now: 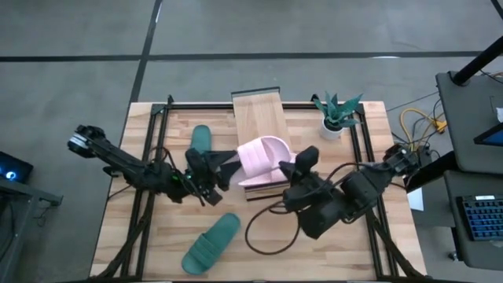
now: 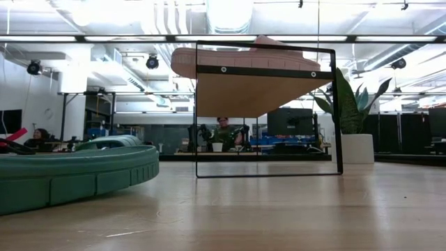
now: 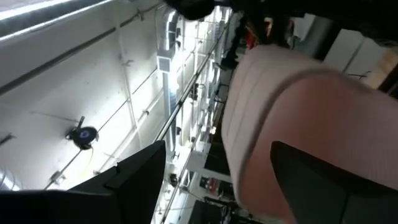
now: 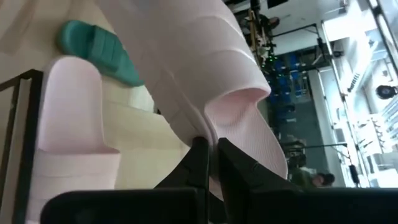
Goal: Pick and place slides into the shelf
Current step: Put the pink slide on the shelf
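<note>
One pale pink slide is on the shelf's (image 1: 257,118) wooden top. One pink slide (image 4: 68,124) lies flat. The other pink slide (image 1: 266,154) is tilted in my right gripper (image 1: 301,163), which is shut on it from the table's right. My left gripper (image 1: 225,167) is open at that slide's left side, and the pink slide (image 3: 280,106) fills the view just past its fingers. One teal slide (image 1: 200,141) lies sole-down left of the shelf. The other teal slide (image 1: 211,244) lies near the table's front. In the low view a pink slide (image 2: 244,59) rests on the shelf's top (image 2: 265,90). My right gripper pinches a thin edge of the pink slide by its strap opening (image 4: 210,134) between its two fingers (image 4: 239,165). It comes roughly level from the table's right. The slide is tilted above the shelf's top. My left gripper: I cannot tell whether it touches the pink slide.
A small potted plant (image 1: 336,116) stands at the table's far right, close to the shelf. A black cable (image 1: 271,236) loops on the table in front of the right arm. Black frame rails (image 1: 149,196) run along the table's sides. People sit in the room (image 2: 223,132) behind the table.
</note>
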`<state>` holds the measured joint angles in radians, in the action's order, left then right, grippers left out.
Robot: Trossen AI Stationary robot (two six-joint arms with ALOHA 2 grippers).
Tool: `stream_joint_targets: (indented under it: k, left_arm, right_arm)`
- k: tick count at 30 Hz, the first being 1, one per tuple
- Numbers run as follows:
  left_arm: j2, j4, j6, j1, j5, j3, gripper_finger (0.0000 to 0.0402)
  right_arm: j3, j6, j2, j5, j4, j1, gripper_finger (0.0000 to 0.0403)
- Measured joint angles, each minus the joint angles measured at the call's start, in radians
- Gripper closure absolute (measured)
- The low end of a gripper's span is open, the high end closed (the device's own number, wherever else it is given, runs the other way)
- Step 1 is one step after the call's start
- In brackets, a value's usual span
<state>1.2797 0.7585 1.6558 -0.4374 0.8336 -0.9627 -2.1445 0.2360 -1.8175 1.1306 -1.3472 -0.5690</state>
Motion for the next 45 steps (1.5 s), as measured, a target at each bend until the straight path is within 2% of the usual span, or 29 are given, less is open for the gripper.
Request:
stream_joint_targets:
  k: [10, 15, 21, 35, 40, 45]
  left_arm:
    - [0.009, -0.037, 0.008, 0.005, 0.005, -0.002, 0.0128]
    - [0.011, -0.044, 0.06, 0.011, -0.049, 0.003, 0.014]
    - [0.011, -0.044, 0.059, 0.011, -0.074, -0.001, 0.0198]
    - [0.011, -0.069, 0.035, 0.017, -0.053, 0.002, 0.0391]
    - [0.011, -0.071, 0.0, 0.017, -0.034, 0.002, 0.0398]
    - [0.005, -0.073, 0.021, 0.025, -0.016, 0.001, 0.04]
  right_arm:
    - [0.004, 0.005, -0.005, -0.016, 0.002, 0.0, 0.0392]
    - [0.006, 0.006, -0.005, -0.036, 0.011, 0.005, 0.0392]
    - [0.006, 0.016, -0.005, -0.041, 0.044, 0.005, 0.0392]
    - [0.006, 0.025, -0.005, -0.063, 0.062, 0.005, 0.039]
    - [0.006, -0.004, -0.005, -0.063, 0.085, 0.005, 0.0374]
    - [0.005, -0.011, -0.003, -0.052, 0.087, 0.007, 0.0334]
